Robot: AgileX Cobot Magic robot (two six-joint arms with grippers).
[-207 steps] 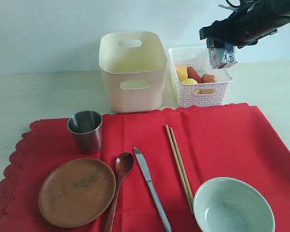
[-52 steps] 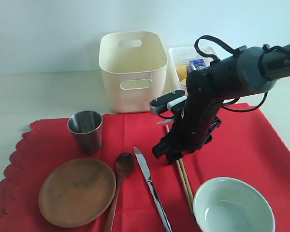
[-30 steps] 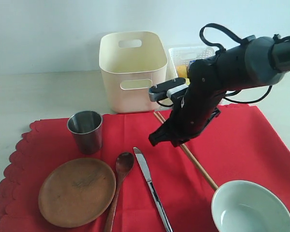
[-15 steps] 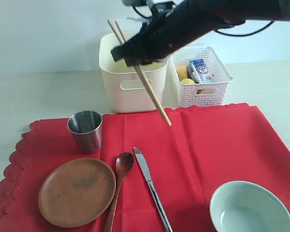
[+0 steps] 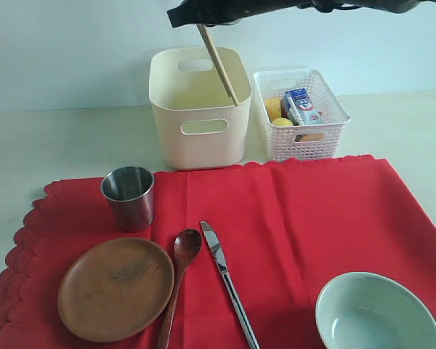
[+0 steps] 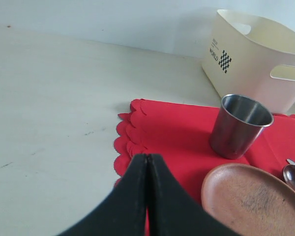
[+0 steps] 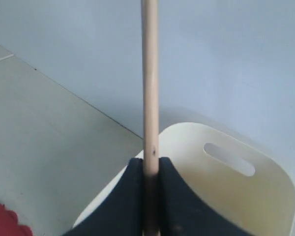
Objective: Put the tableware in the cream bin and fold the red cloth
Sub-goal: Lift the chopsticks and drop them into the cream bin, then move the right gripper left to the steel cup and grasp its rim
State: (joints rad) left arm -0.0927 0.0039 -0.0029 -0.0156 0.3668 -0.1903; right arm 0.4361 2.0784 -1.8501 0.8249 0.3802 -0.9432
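Note:
My right gripper (image 5: 198, 19) (image 7: 149, 164) is shut on the wooden chopsticks (image 5: 219, 67) (image 7: 149, 83), held high over the cream bin (image 5: 199, 105) (image 7: 221, 187), their lower ends slanting down over its opening. On the red cloth (image 5: 327, 211) rest the steel cup (image 5: 128, 197), wooden plate (image 5: 115, 288), wooden spoon (image 5: 180, 273), knife (image 5: 227, 283) and pale bowl (image 5: 378, 315). My left gripper (image 6: 147, 158) is shut and empty, well above the table, short of the cloth's front left part.
A white lattice basket (image 5: 301, 116) with a milk carton (image 5: 302, 106) and other food stands right of the cream bin. Bare pale table (image 5: 58, 145) lies left of the bin and behind the cloth.
My right gripper has risen and moved back toward the cream bin with the chopsticks, which now hang over its opening instead of in front of it. The left gripper has not visibly moved.

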